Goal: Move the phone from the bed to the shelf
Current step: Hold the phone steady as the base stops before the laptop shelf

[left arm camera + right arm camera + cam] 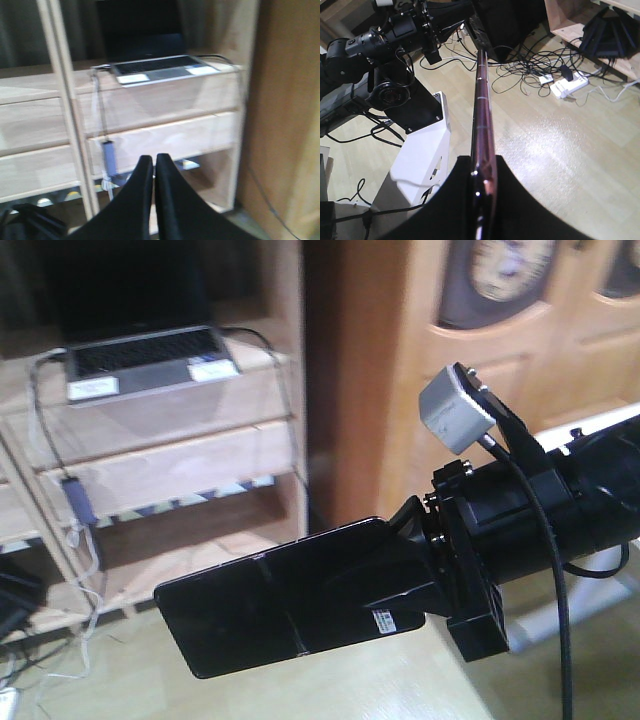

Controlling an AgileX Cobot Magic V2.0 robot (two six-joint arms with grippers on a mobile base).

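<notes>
Step in hand: the carry. The phone (pixel 285 600) is off the bed and up in the air in front of the shelf (pixel 180 455); the bed shows in no view.
Right gripper (pixel 415 595): closed on one end of the phone, which sticks out to the left across the front of the shelf; in the right wrist view the phone (pixel 482 110) runs edge-on, its pinkish rim pinched between the dark jaws.
Left gripper (pixel 154 172): jaws pressed together with nothing between them, hanging in front of the shelf.
Next move, as I judge it: reach on toward the shelf, bring the phone level over a bare board, lower it and only then let go.
On the shelf: a laptop (pixel 150 355) sits on a board, so free room there lies beside it.
In the way: a cable (pixel 80 500) hangs down the shelf front from beside the laptop; the upright post (pixel 70 110) splits the openings.
Risk: the long overhang could knock a board edge.
</notes>
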